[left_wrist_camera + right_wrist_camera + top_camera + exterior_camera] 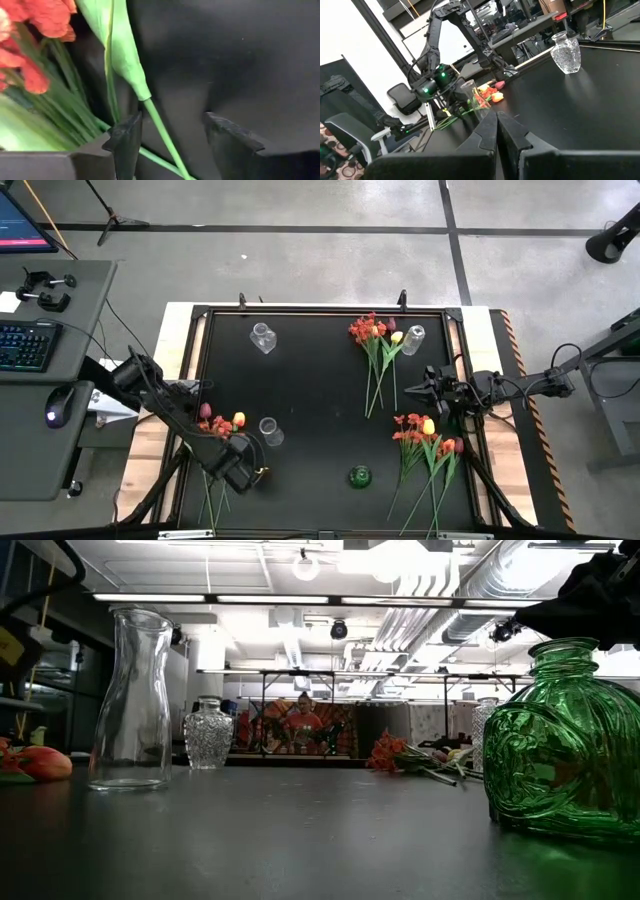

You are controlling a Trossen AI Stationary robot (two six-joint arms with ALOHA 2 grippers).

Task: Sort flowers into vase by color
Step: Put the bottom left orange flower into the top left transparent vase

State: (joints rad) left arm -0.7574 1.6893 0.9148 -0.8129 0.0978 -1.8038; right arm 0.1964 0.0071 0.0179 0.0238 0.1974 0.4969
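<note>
Flowers lie in three bunches on the black table point(300, 410): one front-left point(222, 423), one rear-right point(375, 335) beside an upright clear vase point(412, 339), one front-right point(425, 435). Left gripper point(238, 470) sits low over the front-left bunch's stems. Only the left wrist view gives detail: fingers point(125, 142) spread apart, a green stem point(162, 135) running between them w/ leaf above, red-orange blossoms point(35, 30) off to one side; nothing pinched. Right gripper point(415, 388) waits betw. the two right bunches; its wrist view shows the fingers point(487, 131) pressed together. Low view alone shows the green glass vase point(565, 740) upright, plus a clear carafe point(131, 700) and a cut-glass vase point(208, 734), and a person far behind.
</note>
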